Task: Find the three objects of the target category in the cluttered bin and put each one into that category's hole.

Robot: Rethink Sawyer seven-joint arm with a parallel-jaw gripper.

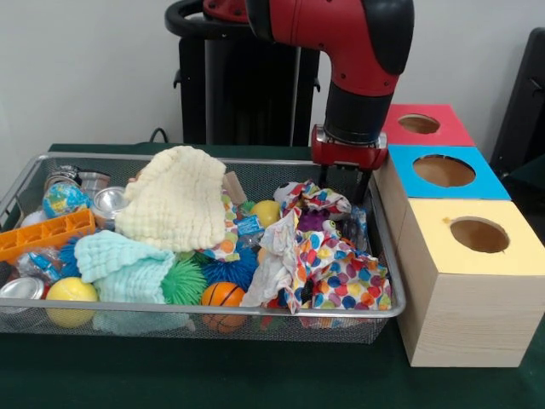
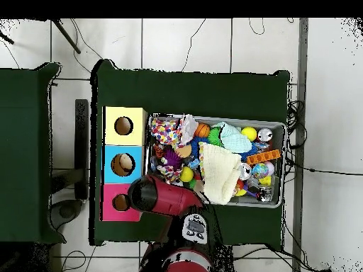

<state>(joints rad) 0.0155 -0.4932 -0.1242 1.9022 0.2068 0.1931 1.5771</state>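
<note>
Nearest camera: green cloth-covered table (image 1: 213, 375), then wire mesh bin (image 1: 25, 183) with clutter. At 3 o'clock of the bin, wooden block of three holes: yellow-topped box (image 1: 502, 256) nearest, blue-topped box (image 1: 404, 166) in the middle, red-topped box (image 1: 392, 128) farthest.

Red and black arm's gripper (image 1: 345, 183) hangs low at the bin's far corner by the boxes, about 1 o'clock in the bin, just above or into the polka-dot multicolour cloth (image 1: 341, 268). Its fingers are apart, with a clear gap between them.

Big cream waffle-knit cloth (image 1: 174, 200) sits at 11 o'clock, mint knit cloth (image 1: 119, 264) at 8 o'clock.

Target category not shown, so the task's things can't be singled out. Candidates: orange mini basketball (image 1: 223, 296) at 6 o'clock, yellow ball (image 1: 71, 294) at 7 o'clock, globe-print ball (image 1: 65, 199) at 10 o'clock.

Risks, as judgement: cloth snagging and dragging neighbours out; buried items missed; balls rolling away under a poor pinch; wrong hole chosen.
</note>
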